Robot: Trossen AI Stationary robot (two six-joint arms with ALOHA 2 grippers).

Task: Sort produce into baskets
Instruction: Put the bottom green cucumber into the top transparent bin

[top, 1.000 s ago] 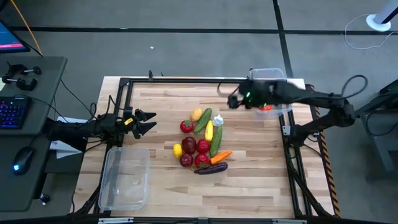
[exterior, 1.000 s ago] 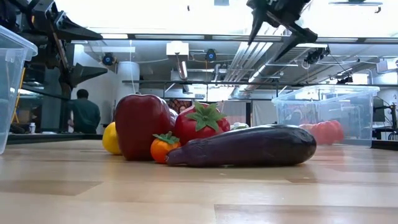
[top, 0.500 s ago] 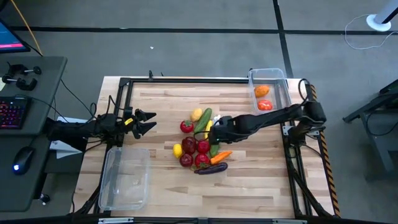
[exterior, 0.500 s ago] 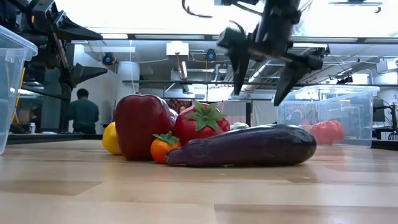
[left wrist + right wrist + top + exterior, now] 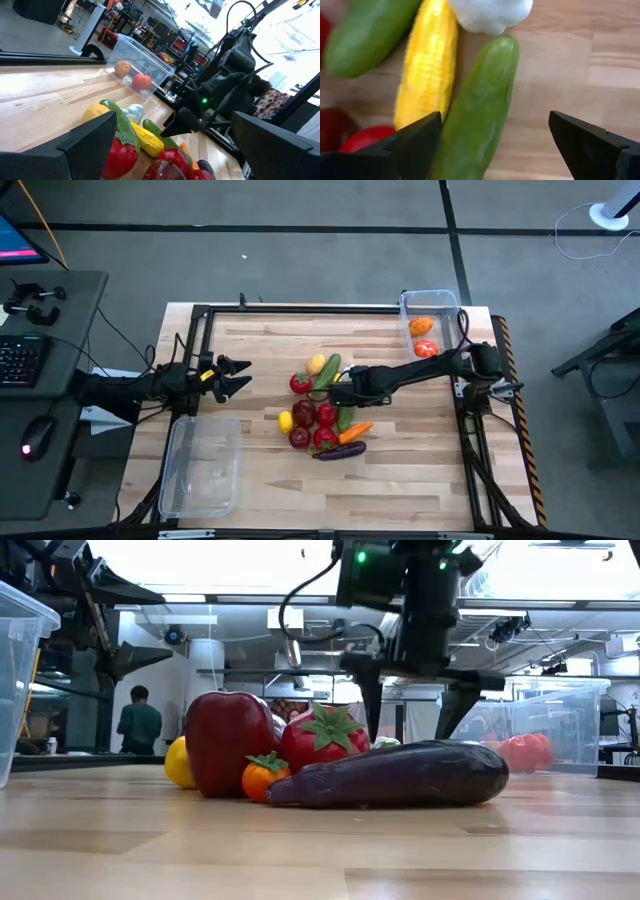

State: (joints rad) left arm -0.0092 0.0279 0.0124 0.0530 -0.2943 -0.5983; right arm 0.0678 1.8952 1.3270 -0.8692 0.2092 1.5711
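Since a second earlier, the right tool [image 5: 343,393] had swung away from the far basket [image 5: 447,302] and come down over the pile of produce [image 5: 322,408] in the middle of the tabletop [image 5: 260,345]. Its fingers stood wide apart and held nothing; in the right wrist view they straddled a green cucumber [image 5: 477,107], with a yellow corn cob [image 5: 426,62] just beside it and white garlic [image 5: 491,14] at the cucumber's end. From the low view the fingers hung behind the purple eggplant [image 5: 392,775], though whether they touched any piece was hard to tell. An orange fruit [image 5: 422,326] and a red one [image 5: 427,348] lay in that far basket, well apart from the pile. The near basket [image 5: 202,470] sat on the other side of the pile, closer to the left tool [image 5: 238,376]. That tool had not moved: it hovered beside the pile, jaws wide and empty.
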